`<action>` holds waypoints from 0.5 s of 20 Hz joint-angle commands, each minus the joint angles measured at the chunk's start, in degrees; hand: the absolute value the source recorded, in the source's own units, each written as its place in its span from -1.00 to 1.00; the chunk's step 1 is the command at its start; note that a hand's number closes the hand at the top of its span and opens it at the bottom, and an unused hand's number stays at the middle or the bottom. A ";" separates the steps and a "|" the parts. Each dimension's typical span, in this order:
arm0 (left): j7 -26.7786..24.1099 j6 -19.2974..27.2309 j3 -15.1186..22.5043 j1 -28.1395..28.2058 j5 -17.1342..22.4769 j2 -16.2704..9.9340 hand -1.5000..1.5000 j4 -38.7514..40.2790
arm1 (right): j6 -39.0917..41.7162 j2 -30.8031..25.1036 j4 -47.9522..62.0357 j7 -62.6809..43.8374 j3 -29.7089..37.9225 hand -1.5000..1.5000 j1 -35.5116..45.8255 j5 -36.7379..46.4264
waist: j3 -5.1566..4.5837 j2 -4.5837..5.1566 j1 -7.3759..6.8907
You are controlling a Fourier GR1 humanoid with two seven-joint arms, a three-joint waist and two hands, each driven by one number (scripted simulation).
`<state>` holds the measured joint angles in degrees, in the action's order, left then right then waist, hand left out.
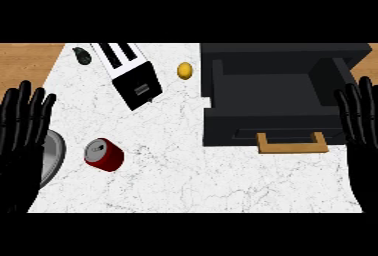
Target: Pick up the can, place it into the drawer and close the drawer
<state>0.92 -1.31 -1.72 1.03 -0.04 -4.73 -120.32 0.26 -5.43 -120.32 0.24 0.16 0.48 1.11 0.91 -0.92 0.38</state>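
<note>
A white marble counter (192, 175) is seen from steeply above. At the lower left edge, the robot's left hand (18, 145) stands flat with its fingers straight and slightly spread, pointing away from the viewer and holding nothing. Partly behind it lies a grey plate (52, 157), only its right rim showing. At the right edge, the right hand (362, 130) is in the same resting pose, fingers straight and apart, empty.

Just right of the plate, a red can (104, 154) stands upright on the counter with its silver top facing up. It is well apart from both hands.

Further back and to the right sits a black drawer (277, 100), pulled open, with a wooden handle (292, 144) on its near face. Its inside looks dark.

Further still, left of the drawer, a black and white toaster (131, 75) sits at an angle. A yellow lemon (184, 70) lies between toaster and drawer. A dark green avocado (83, 55) rests near the counter's far left corner.
</note>
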 commanded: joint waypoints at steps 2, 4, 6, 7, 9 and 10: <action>-2.43 -5.69 0.23 0.36 5.33 -1.61 -1.00 -0.32 | 0.81 1.00 0.58 6.80 0.36 -1.00 -5.11 0.29 | -0.91 0.86 -0.24; -3.10 -11.33 1.81 -0.79 10.37 -3.43 -1.00 -0.87 | -0.83 -0.08 -0.89 0.35 1.34 -1.00 0.41 0.75 | -0.97 0.82 -0.37; -5.73 -16.61 2.27 1.00 15.43 -4.61 -1.00 -1.28 | -0.02 -0.12 1.53 2.79 2.39 -1.00 0.73 -0.68 | -0.96 0.87 -0.68; 5.79 -12.74 2.81 5.52 8.39 -7.04 -1.00 3.99 | -2.36 1.73 4.94 -6.64 1.20 -1.00 -4.83 0.39 | -0.90 1.47 -0.59; 7.74 -12.89 2.45 6.84 9.99 -7.07 -1.00 3.24 | -1.12 -0.36 1.75 -10.90 2.67 -1.00 -5.59 -1.32 | -0.93 0.87 -0.29; 11.39 -12.90 2.42 5.55 11.35 -7.86 -1.00 0.62 | -2.18 0.06 0.37 -13.56 2.15 -1.00 -4.29 -0.80 | -0.91 0.80 -0.43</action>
<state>5.10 -12.68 0.25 4.57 9.35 -10.27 -118.47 -1.04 -5.00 -118.97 -5.63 1.81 -2.81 0.73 0.06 -0.03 0.10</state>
